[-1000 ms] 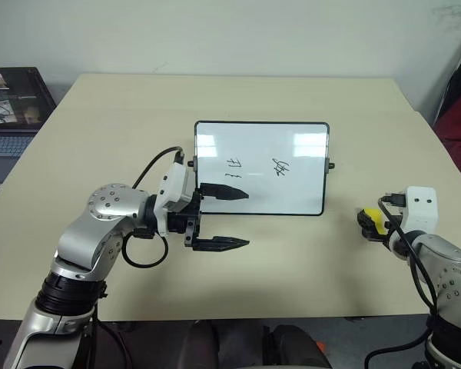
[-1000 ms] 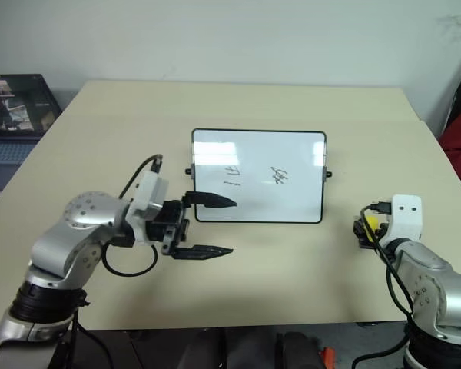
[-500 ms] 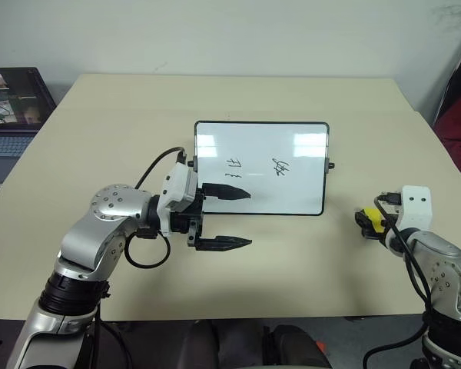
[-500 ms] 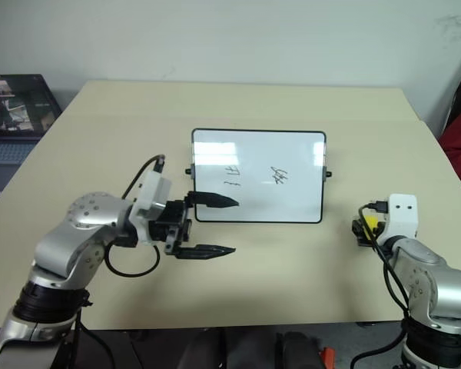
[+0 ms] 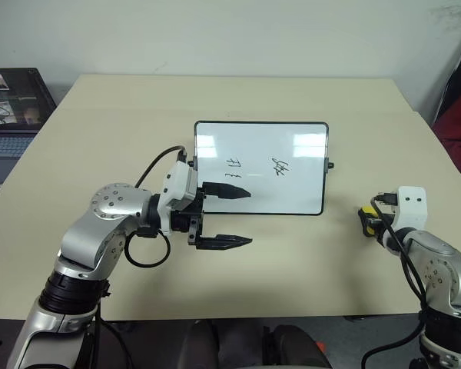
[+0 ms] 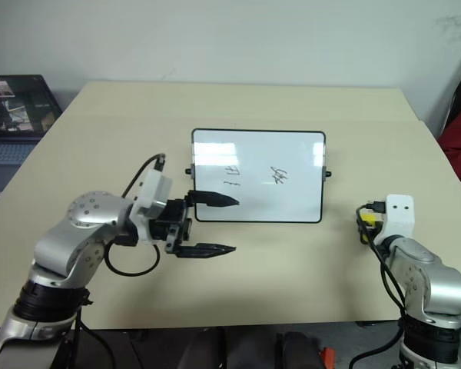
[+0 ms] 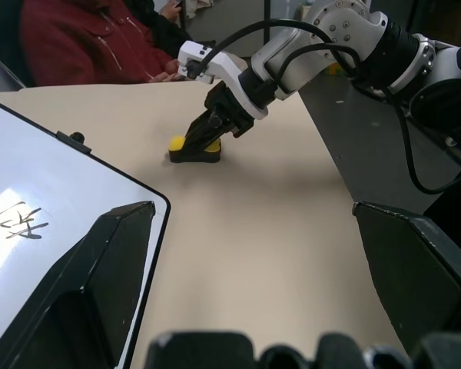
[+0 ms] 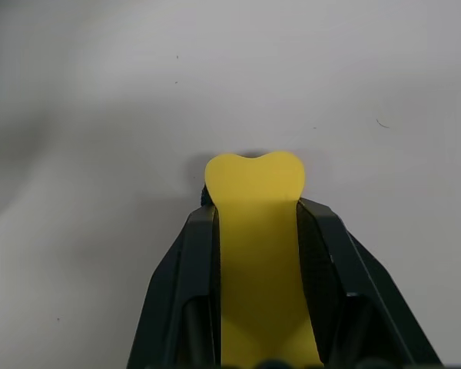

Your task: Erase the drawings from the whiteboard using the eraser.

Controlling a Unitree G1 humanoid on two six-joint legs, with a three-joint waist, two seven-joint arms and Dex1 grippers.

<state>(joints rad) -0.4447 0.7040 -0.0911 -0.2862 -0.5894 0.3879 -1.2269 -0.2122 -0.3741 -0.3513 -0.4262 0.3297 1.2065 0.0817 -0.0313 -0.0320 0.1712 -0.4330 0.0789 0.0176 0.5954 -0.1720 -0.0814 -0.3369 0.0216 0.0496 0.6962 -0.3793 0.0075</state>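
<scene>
A: Okay, step?
B: Pickup. Right gripper [image 8: 257, 231] is pinching the eraser [image 8: 255, 192], fingers [image 8: 186, 269] pressed on both flanks. Eraser sits on the table [image 5: 100, 131], right of the whiteboard [image 5: 292, 184], well apart from it.
A: Lifted?
B: Doesn't look so; in the left wrist view its dark base looks flat on the table.
A: Left gripper [image 5: 238, 217]?
B: Spread wide, hanging at the board's near-left corner, one finger over the board, holding nothing.
A: Drawings [image 5: 233, 164]?
B: Both groups untouched, mid-board.
A: Next?
B: My guess: lift, carry left to the nearer squiggle [image 5: 280, 165], press the base down flat, wipe. Left may need to steady the board.
</scene>
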